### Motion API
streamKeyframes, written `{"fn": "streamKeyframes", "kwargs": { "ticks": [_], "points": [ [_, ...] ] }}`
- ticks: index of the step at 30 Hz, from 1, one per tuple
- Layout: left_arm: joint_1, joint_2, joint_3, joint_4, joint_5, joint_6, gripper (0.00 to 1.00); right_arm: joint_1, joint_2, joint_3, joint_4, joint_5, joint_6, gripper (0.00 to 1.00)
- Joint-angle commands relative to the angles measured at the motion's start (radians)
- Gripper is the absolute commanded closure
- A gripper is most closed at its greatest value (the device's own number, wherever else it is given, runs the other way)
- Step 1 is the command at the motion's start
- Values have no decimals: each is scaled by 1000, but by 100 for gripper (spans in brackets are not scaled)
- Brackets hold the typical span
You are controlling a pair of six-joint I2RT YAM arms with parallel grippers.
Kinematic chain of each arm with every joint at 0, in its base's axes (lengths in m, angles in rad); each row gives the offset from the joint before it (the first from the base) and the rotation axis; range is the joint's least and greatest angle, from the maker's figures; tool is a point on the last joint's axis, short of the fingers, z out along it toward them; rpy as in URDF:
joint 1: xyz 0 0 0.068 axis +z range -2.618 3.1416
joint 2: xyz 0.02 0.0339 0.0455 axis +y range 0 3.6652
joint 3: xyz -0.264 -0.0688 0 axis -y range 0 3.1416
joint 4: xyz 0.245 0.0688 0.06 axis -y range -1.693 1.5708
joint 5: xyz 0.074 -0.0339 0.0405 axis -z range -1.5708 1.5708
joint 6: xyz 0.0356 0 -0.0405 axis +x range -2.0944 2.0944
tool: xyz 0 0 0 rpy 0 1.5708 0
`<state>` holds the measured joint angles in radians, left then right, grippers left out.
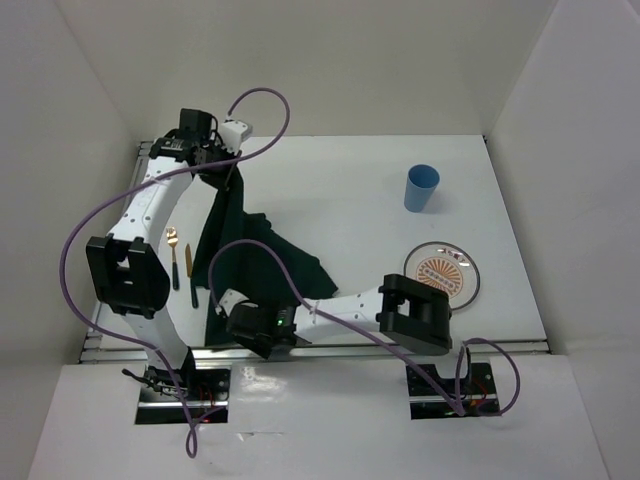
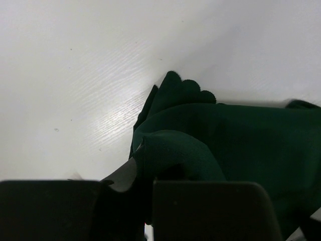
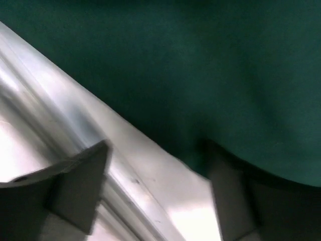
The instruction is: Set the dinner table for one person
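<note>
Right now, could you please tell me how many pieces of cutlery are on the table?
2. A spoon lies beside the left arm; a second piece lies just right of it, by the green cloth, which may hide more.

The surface (image 1: 350, 180) is plain white, the cloth (image 1: 250, 262) a deep, unpatterned green, the cup (image 1: 421, 188) light blue, the plate (image 1: 444, 272) white around an orange patterned centre, the spoon (image 1: 172, 238) gold with a dark handle, and the cables (image 1: 266, 92) purple.
</note>
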<state>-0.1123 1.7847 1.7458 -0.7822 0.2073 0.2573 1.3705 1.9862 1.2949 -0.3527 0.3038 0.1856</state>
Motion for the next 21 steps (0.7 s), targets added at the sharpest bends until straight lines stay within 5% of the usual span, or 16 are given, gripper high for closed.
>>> {"fn": "streamKeyframes", "kwargs": {
  "ticks": [1,3,4,5,12,13,16,21],
  "points": [
    [13,-44,-19,40,33,-15,100,-22,55,98,32,74,3,34],
    [22,-56,-43,40,34,-15,100,-50,77,109,12,74,35,59],
    [22,-65,-43,40,34,-15,100,-50,77,109,2,89,57,84],
    [32,-65,-57,40,34,-15,100,-76,53,98,-24,101,80,95],
    [53,-139,-163,51,44,-6,100,-276,-215,-160,-86,80,259,100],
    [53,-139,-172,60,55,-6,100,-293,-234,-187,-104,80,259,91],
    [53,-169,-206,60,67,-15,100,-317,-286,-198,-166,101,210,16],
    [53,-200,-241,60,86,-33,100,-307,-426,-221,-106,32,118,8]
  ]
}}
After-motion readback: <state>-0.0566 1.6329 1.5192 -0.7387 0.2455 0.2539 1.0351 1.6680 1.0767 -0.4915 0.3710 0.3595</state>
